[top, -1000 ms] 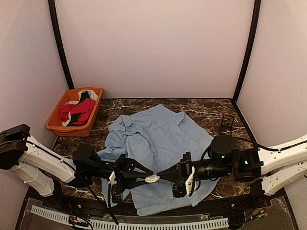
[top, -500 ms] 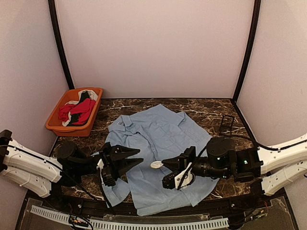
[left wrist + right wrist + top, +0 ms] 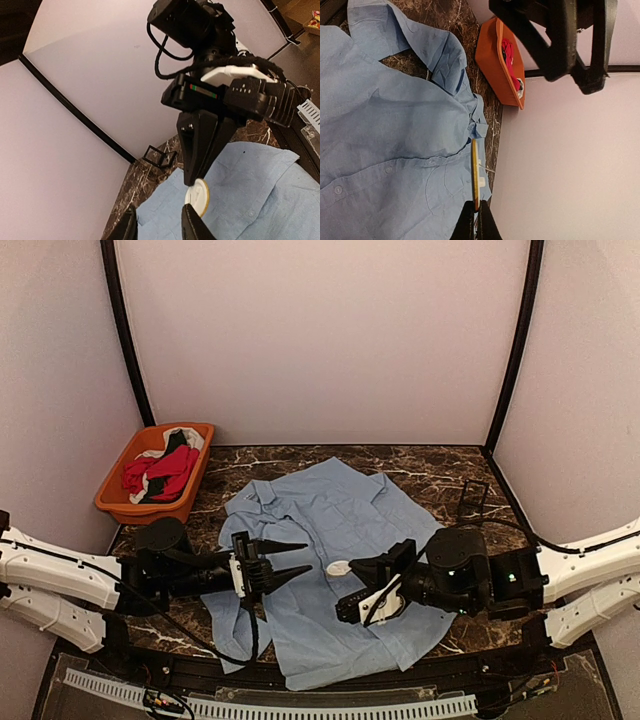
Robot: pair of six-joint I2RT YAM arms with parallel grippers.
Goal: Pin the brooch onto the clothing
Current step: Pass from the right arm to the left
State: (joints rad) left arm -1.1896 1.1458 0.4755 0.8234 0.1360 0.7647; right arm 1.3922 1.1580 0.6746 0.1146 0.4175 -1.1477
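The light blue shirt (image 3: 340, 525) lies spread flat on the marble table. My right gripper (image 3: 348, 571) is shut on the brooch (image 3: 337, 567), a small white disc with a gold rim, and holds it well above the shirt's middle. In the right wrist view the brooch (image 3: 475, 172) stands edge-on between my fingertips (image 3: 475, 206), its pin pointing away from the shirt (image 3: 385, 125). My left gripper (image 3: 306, 556) is open and empty, a short way left of the brooch and pointing at it. In the left wrist view the brooch (image 3: 196, 196) sits beyond my open left gripper (image 3: 159, 214).
An orange basket (image 3: 122, 502) with red, black and white garments stands at the back left, also in the right wrist view (image 3: 496, 65). A small black frame stand (image 3: 473, 502) sits at the table's right edge. Walls enclose three sides.
Both grippers met at the brooch near the table's front. The left gripper let go and drew back left, open. The right gripper carried the brooch farther over the shirt.
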